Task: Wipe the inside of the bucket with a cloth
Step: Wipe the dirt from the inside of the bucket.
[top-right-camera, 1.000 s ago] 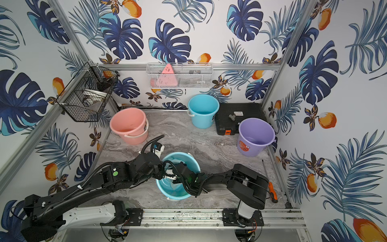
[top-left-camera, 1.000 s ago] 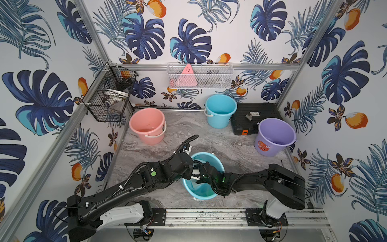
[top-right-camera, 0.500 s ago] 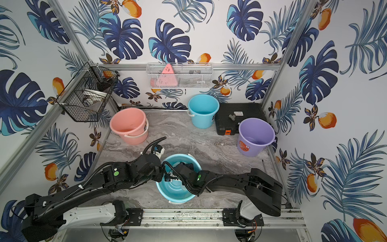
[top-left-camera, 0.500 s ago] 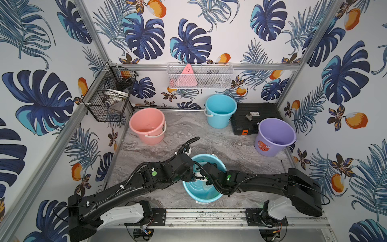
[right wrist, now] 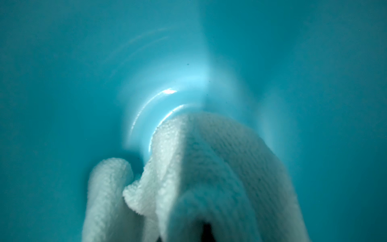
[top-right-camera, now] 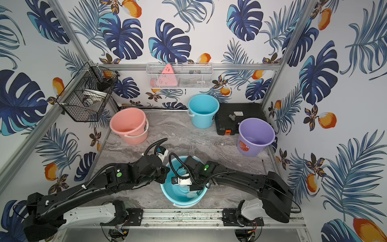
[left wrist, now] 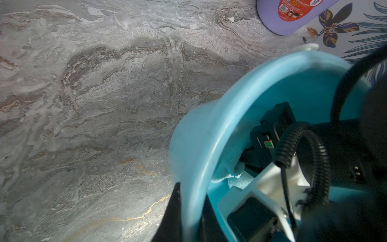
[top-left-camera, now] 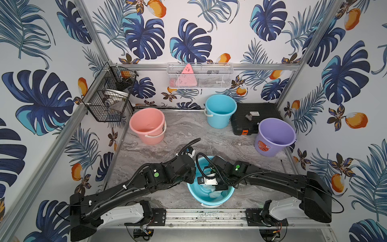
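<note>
**Cloth held inside the near teal bucket**

The left gripper (left wrist: 191,191) is clamped on the left rim of the teal bucket (top-left-camera: 210,201), which stands near-centre on the marble table (top-left-camera: 219,142). The right gripper (top-left-camera: 221,185) reaches inside, pinched closed on the mint cloth (right wrist: 209,167), which hangs toward the bottom.

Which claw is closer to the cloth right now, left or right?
Right. The right claw is down inside the teal bucket, shut on the cloth. The left claw pinches the bucket's rim, with the cloth lower down inside.
</note>
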{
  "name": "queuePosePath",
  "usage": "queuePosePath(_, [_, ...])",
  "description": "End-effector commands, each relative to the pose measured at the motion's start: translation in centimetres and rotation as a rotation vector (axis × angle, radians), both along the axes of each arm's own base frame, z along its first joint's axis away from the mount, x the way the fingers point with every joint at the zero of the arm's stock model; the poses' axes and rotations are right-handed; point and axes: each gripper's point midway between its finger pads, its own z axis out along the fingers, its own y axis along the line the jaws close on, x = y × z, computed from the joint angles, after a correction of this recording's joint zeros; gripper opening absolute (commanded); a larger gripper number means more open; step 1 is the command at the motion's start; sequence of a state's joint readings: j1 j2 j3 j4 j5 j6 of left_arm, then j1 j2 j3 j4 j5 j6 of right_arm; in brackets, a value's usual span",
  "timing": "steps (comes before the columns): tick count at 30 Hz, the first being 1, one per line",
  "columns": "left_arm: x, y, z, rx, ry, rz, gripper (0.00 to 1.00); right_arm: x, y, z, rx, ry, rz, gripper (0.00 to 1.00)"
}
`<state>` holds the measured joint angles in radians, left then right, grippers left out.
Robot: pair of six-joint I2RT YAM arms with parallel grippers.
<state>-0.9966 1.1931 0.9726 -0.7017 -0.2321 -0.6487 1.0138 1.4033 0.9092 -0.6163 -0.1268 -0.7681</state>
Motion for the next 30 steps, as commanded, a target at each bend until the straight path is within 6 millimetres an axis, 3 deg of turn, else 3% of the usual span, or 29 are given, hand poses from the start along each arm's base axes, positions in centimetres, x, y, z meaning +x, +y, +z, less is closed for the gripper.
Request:
queuePosePath(1, [0.2, 1.9, -0.7, 0.098, -0.026, 0.013, 0.00, -4.4, 0.2, 0.1, 0.064, 0.267, 0.062, 0.00])
queuePosePath(6, [0.1, 1.3, -1.1, 0.089, -0.020, -0.001, 0.00, -3.4, 3.7, 1.0, 0.247, 0.239, 0.069, 0.00])
queuePosePath(14, [-0.3, 0.6, -1.5, 0.082, -0.004, -0.020, 0.00, 2.1, 7.0, 2.6, 0.461, -0.019, -0.065, 0.00])
queuePosePath(21, [-0.4, 0.5, -1.4, 0.082, -0.005, -0.022, 0.00, 7.4, 6.7, 3.4, 0.468, -0.399, -0.200, 0.00])
queuePosePath(25, [-0.4, 0.8, -1.2, 0.091, -0.008, -0.018, 0.00, 8.8, 6.0, 3.6, 0.380, -0.593, -0.193, 0.00])
queuePosePath(30, [-0.4, 1.1, -0.8, 0.096, -0.017, -0.010, 0.00, 9.5, 4.1, 3.1, 0.210, -0.684, -0.178, 0.00])
